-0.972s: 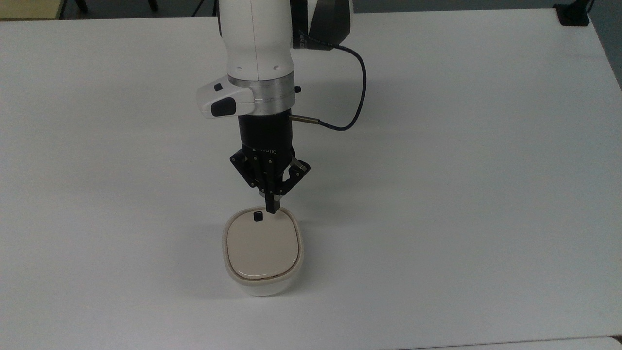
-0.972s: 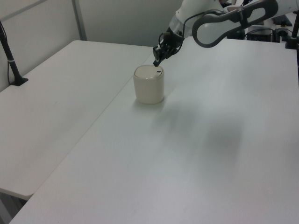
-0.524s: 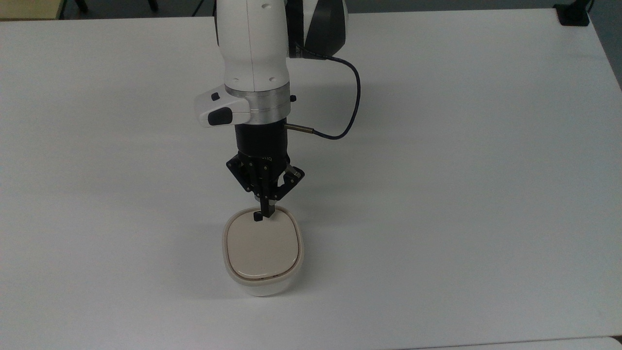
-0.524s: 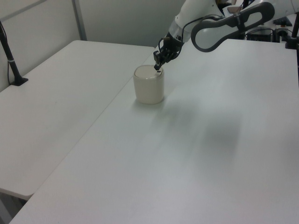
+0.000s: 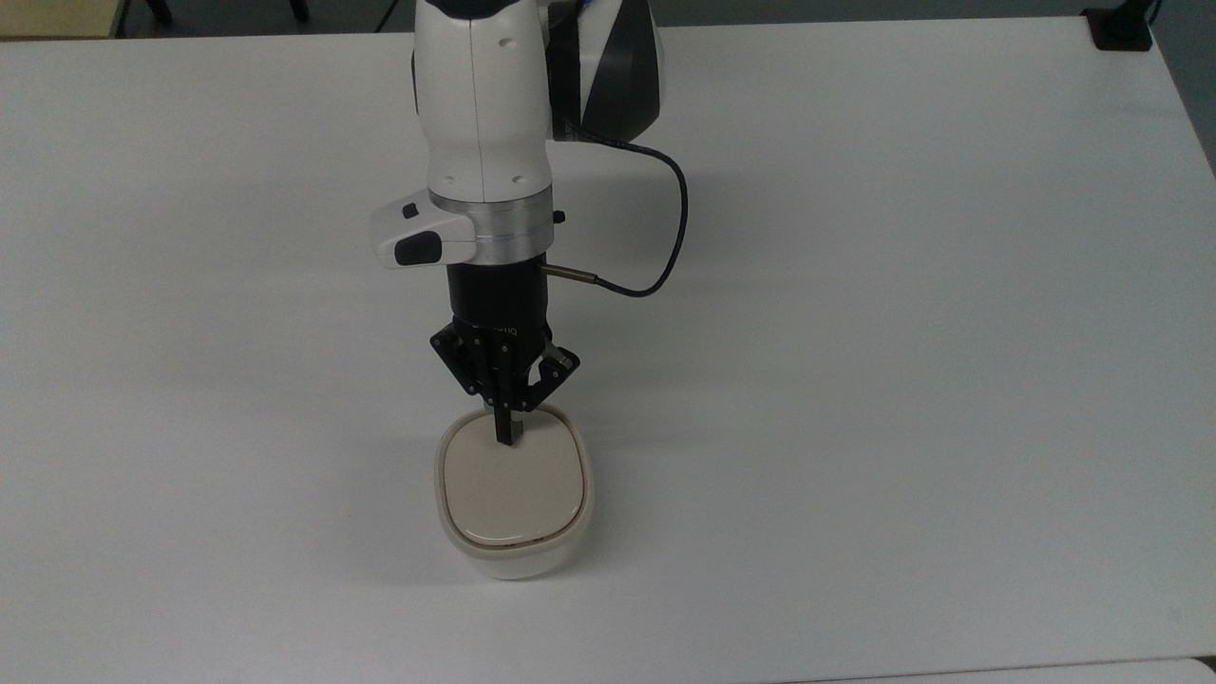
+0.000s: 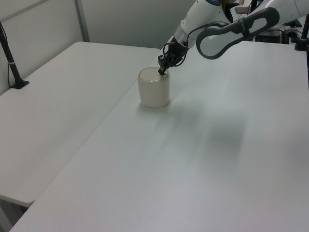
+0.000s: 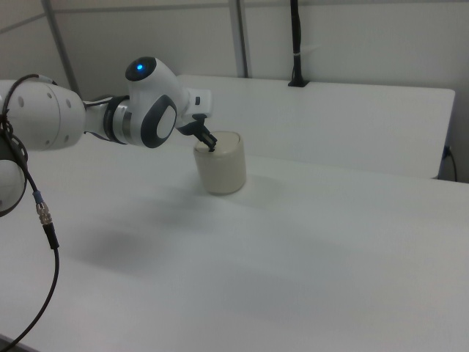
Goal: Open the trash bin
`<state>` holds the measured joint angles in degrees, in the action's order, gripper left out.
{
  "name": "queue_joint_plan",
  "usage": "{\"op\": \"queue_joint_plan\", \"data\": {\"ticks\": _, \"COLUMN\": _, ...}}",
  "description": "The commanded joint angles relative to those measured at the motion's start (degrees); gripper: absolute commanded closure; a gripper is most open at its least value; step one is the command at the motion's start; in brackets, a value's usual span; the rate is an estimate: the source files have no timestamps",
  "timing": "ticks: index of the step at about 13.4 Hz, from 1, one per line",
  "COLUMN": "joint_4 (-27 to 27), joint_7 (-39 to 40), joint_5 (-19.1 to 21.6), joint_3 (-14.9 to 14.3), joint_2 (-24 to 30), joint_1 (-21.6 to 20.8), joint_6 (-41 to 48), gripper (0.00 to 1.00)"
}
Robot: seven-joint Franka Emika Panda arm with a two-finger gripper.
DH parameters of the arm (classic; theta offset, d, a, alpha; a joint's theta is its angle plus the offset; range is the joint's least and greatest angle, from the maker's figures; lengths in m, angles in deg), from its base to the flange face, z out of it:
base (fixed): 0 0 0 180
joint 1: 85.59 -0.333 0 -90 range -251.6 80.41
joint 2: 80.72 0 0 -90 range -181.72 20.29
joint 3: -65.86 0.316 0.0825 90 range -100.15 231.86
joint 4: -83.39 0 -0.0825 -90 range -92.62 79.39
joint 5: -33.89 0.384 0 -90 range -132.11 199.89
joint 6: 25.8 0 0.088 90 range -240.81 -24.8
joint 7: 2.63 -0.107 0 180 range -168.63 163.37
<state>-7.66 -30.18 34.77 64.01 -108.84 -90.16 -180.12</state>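
The trash bin (image 5: 514, 494) stands on the white table, a white rounded-square body with a beige lid lying flat and shut. My gripper (image 5: 508, 435) points down at a slant with its fingers shut together. The tips rest on the lid's far edge in the top view and cover the small black button. In the left view the trash bin (image 6: 154, 89) has the gripper (image 6: 161, 73) at its rim on the arm's side. In the right view the gripper (image 7: 212, 147) touches the top of the trash bin (image 7: 220, 165).
A dark cable (image 5: 665, 228) loops from my wrist. A black pole clamp (image 6: 12, 63) stands at the left view's left table edge, and another black post (image 7: 296, 44) rises at the back in the right view. White table surface surrounds the bin.
My gripper has moved toward the bin and down, from beside the lid's edge onto the black button, which is now covered. The lid still lies flat.
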Motion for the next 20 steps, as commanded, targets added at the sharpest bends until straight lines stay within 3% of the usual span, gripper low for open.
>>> {"op": "queue_joint_plan", "data": {"ticks": 1, "joint_4": -1.4, "joint_7": -1.2, "joint_5": -3.0, "joint_3": -0.3, "joint_2": 0.2, "joint_1": -0.3, "joint_6": -1.7, "gripper": 1.0}}
{"op": "queue_joint_plan", "data": {"ticks": 6, "joint_4": -4.2, "joint_7": -1.3, "joint_5": -8.1, "joint_3": -0.3, "joint_2": 0.3, "joint_1": -0.4, "joint_6": -1.7, "gripper": 1.0}}
{"op": "queue_joint_plan", "data": {"ticks": 8, "joint_4": -3.9, "joint_7": -1.6, "joint_5": -7.3, "joint_3": -0.3, "joint_2": 1.0, "joint_1": -0.1, "joint_6": -1.6, "gripper": 1.0}}
{"op": "queue_joint_plan", "data": {"ticks": 11, "joint_4": -3.5, "joint_7": -9.8, "joint_5": -6.6, "joint_3": 0.0, "joint_2": 6.1, "joint_1": 0.4, "joint_6": -0.3, "gripper": 1.0}}
{"op": "queue_joint_plan", "data": {"ticks": 14, "joint_4": -1.9, "joint_7": -13.6, "joint_5": -4.9, "joint_3": 0.3, "joint_2": 11.2, "joint_1": 0.4, "joint_6": 11.0, "gripper": 1.0}}
{"op": "queue_joint_plan", "data": {"ticks": 16, "joint_4": -1.9, "joint_7": -13.6, "joint_5": -0.8, "joint_3": 0.3, "joint_2": 15.9, "joint_1": 0.5, "joint_6": 19.2, "gripper": 1.0}}
{"op": "queue_joint_plan", "data": {"ticks": 20, "joint_4": 1.7, "joint_7": -13.1, "joint_5": 3.2, "joint_3": 0.2, "joint_2": 22.2, "joint_1": 1.0, "joint_6": 37.7, "gripper": 1.0}}
